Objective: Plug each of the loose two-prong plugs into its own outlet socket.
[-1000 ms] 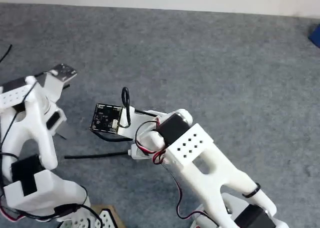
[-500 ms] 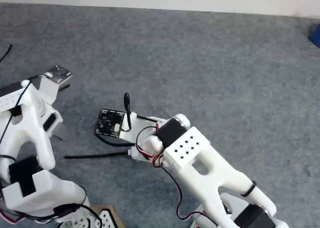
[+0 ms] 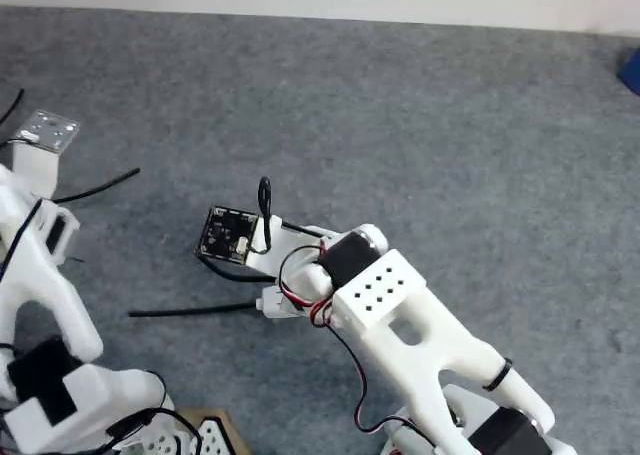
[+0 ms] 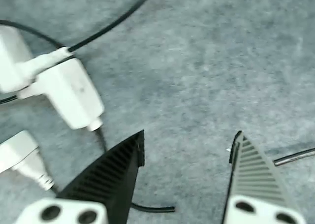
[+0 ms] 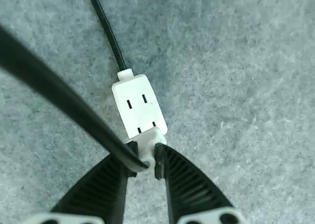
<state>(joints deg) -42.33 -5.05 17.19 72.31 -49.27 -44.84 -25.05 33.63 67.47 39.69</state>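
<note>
White plug (image 5: 148, 136) in right pincer (image 5: 145, 148) touches the outlet socket (image 5: 138, 109).

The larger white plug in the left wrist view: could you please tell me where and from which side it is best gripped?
Probably across the blocky middle of the larger white plug, on its two long flat sides, coming down from above, since it lies flat on the carpet. Its cord end tapers and could slip. The open left end effector looks wide enough.

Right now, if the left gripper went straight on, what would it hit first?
Probably just the grey carpet: the open left gripper points at bare floor. The white plug lies off to one side.
</note>
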